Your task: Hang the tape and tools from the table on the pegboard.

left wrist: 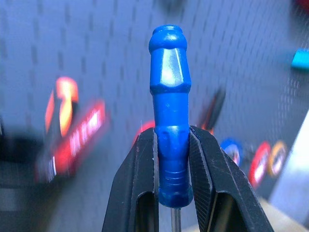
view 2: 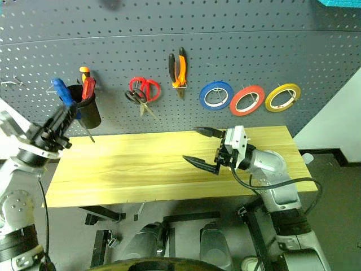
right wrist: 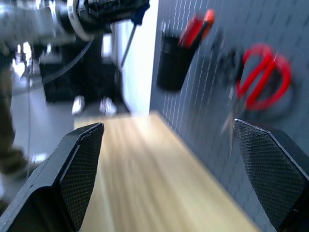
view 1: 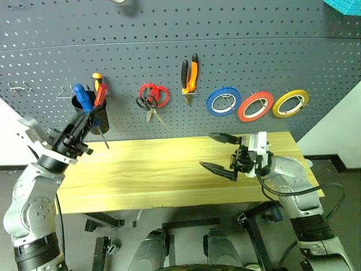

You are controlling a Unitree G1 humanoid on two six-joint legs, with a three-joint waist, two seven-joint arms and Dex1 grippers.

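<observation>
Left gripper (left wrist: 173, 166): fingers clamped on the lower part of the blue handle of the screwdriver (view 1: 82, 97), held up at the left end of the pegboard (view 1: 237, 51), just in front of the black cup (view 1: 100, 118). Screwdriver long axis runs diagonally: handle end up and to the left, thin steel shaft down and to the right, tip above the table (view 1: 163, 169). Cup holds a red-orange-handled tool (view 1: 100, 93).

Right gripper (view 1: 221, 152): fingers wide apart, empty, pointing left over the right half of the table.

On the pegboard, left to right: red-handled scissors (view 1: 155, 95) with black-handled scissors (view 1: 148, 107) overlapping them, pliers (view 1: 189, 76) hanging handles up, blue ring (view 1: 223, 101), red tape (view 1: 255, 106), yellow ring (view 1: 290, 103).
</observation>
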